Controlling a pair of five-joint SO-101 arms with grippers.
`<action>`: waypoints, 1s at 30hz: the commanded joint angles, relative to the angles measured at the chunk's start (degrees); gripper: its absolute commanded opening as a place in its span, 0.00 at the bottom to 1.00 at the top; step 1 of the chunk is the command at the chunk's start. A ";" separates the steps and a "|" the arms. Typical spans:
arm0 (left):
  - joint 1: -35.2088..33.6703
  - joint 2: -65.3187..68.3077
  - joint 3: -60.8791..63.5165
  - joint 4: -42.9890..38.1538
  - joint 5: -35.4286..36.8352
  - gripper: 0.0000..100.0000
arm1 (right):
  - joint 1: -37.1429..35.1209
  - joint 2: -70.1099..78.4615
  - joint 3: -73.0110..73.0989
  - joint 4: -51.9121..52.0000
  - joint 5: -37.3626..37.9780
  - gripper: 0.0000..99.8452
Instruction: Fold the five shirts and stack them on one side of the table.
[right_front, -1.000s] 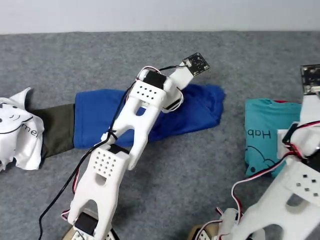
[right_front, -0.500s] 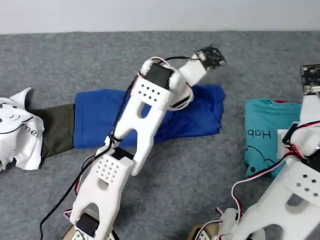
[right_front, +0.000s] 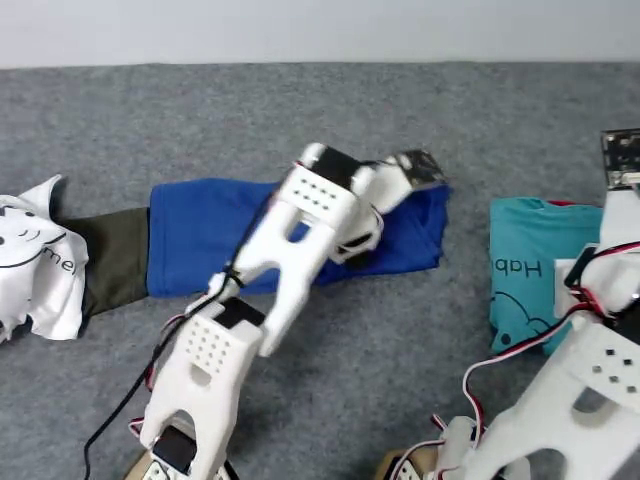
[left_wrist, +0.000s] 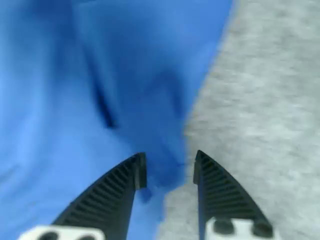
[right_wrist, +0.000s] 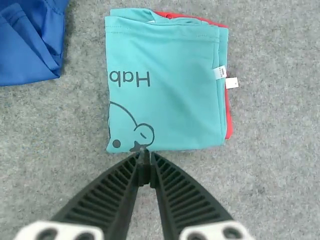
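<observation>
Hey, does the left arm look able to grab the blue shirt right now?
Probably yes. The left claw is open at the edge of the blue shirt, with a fold of cloth between its tips and nothing in the way.

The folded teal shirt (right_wrist: 170, 60) carries one short word in dark letters next to a line-drawn cartoon figure (right_wrist: 131, 127). The white tags (right_wrist: 220, 74) at its edge are too small to read. The white shirt (right_front: 30, 285) bears dark lettering, partly lost in its folds.
</observation>
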 joint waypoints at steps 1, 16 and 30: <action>-5.36 2.11 0.13 -5.63 -1.93 0.16 | 0.48 -0.75 1.76 2.07 -0.70 0.02; -8.35 8.26 -11.65 -4.84 -2.11 0.13 | 0.48 -1.36 4.22 1.98 -0.70 0.02; -9.05 4.75 -27.12 4.13 3.87 0.13 | 0.66 -1.36 4.31 2.24 -0.62 0.02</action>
